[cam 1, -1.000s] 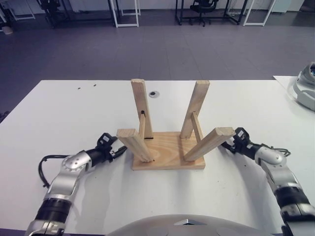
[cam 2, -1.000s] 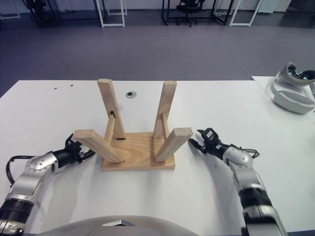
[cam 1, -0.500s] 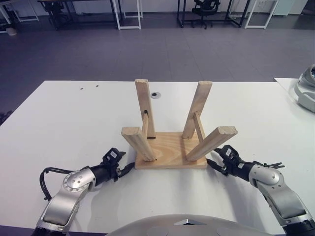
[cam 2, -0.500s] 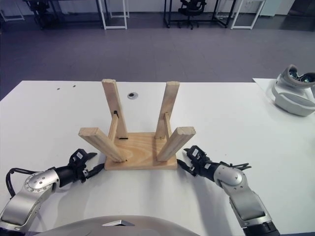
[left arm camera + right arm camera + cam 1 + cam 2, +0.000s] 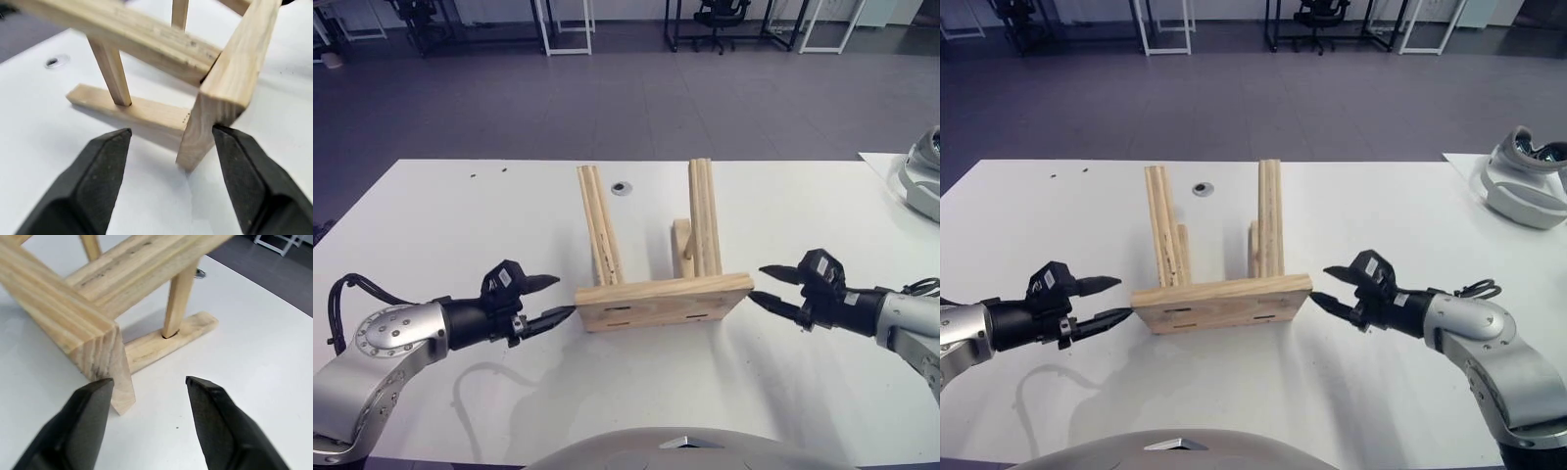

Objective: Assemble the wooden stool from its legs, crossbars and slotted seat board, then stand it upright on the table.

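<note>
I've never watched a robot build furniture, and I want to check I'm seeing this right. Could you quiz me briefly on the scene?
1. True or false: the stool stands upright on its four legs.
2. Which way do the stool's legs point? A) toward the robot B) away from the robot C) straight up
3. Fill in: the left gripper and right gripper are both ____ (open or shut).
Key: 1 false, it lies on its side on the table; 2 B; 3 open.
</note>
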Robot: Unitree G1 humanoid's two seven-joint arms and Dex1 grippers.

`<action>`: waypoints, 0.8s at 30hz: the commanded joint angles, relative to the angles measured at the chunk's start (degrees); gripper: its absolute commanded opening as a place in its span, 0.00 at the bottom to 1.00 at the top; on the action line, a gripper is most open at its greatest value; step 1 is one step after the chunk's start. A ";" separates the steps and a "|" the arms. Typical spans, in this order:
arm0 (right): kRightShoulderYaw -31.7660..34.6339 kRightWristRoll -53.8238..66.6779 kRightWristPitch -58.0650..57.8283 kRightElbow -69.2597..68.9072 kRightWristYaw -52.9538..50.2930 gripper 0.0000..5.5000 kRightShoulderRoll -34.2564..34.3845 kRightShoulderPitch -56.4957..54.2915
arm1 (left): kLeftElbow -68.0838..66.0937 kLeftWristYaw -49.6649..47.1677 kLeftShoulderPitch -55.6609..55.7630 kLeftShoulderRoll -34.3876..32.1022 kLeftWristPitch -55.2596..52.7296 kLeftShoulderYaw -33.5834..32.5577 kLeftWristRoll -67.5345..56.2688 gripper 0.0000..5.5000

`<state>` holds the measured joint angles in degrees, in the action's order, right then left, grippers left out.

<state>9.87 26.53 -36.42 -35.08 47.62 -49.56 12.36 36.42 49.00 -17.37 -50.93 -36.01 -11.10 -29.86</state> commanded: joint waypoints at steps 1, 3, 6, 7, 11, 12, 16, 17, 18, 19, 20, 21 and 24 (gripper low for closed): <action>-1.00 -6.33 8.14 6.53 5.68 0.51 -5.98 0.70 | -6.81 6.08 -1.62 -7.12 6.01 1.97 7.33 0.56; -3.23 -8.13 12.91 10.71 10.28 0.51 -8.04 -2.57 | -7.15 9.93 0.63 -8.61 7.79 3.85 7.24 0.56; -8.94 -6.87 15.85 15.21 16.27 0.51 -5.87 -11.00 | -7.61 12.43 9.17 -6.07 8.17 9.33 6.10 0.56; -10.46 -5.74 16.03 16.12 18.20 0.51 -4.84 -13.18 | -8.55 13.40 12.02 -5.59 8.49 11.76 6.76 0.56; -14.77 -4.16 15.65 17.88 22.32 0.51 -2.18 -17.51 | -10.80 15.97 19.72 -3.02 8.53 18.80 7.65 0.56; -15.40 -3.98 15.48 17.76 23.14 0.51 -2.09 -17.64 | -11.49 16.25 20.71 -2.51 8.69 20.00 8.06 0.56; -17.61 -4.99 15.53 18.37 24.00 0.51 -1.48 -18.75 | -13.50 17.18 21.62 -2.14 9.58 20.73 8.49 0.43; -17.77 -4.94 15.48 17.94 24.64 0.51 -2.06 -17.96 | -13.98 17.44 21.76 -2.36 9.92 20.67 8.64 0.39; -17.56 -4.78 15.49 17.65 25.16 0.51 -2.56 -17.28 | -14.28 17.68 21.58 -2.68 10.29 20.56 8.78 0.35; -17.21 -4.67 15.47 17.57 25.63 0.51 -3.06 -16.85 | -14.48 17.88 21.32 -2.93 10.65 20.53 8.91 0.32; -16.66 -4.41 15.31 17.51 26.11 0.51 -3.52 -16.52 | -14.58 18.16 21.06 -3.06 10.94 20.53 9.00 0.29; -16.15 -4.18 15.23 17.49 26.50 0.51 -3.85 -16.33 | -14.61 18.44 20.86 -3.11 11.21 20.57 8.99 0.28; -15.94 -4.00 15.51 18.21 24.97 0.51 -1.82 -18.34 | -14.74 18.81 20.65 -2.87 11.84 20.77 8.85 0.27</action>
<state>-6.30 22.44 -21.11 -16.79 73.39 -52.41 -4.18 22.49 67.32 3.89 -53.73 -24.04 9.01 -21.68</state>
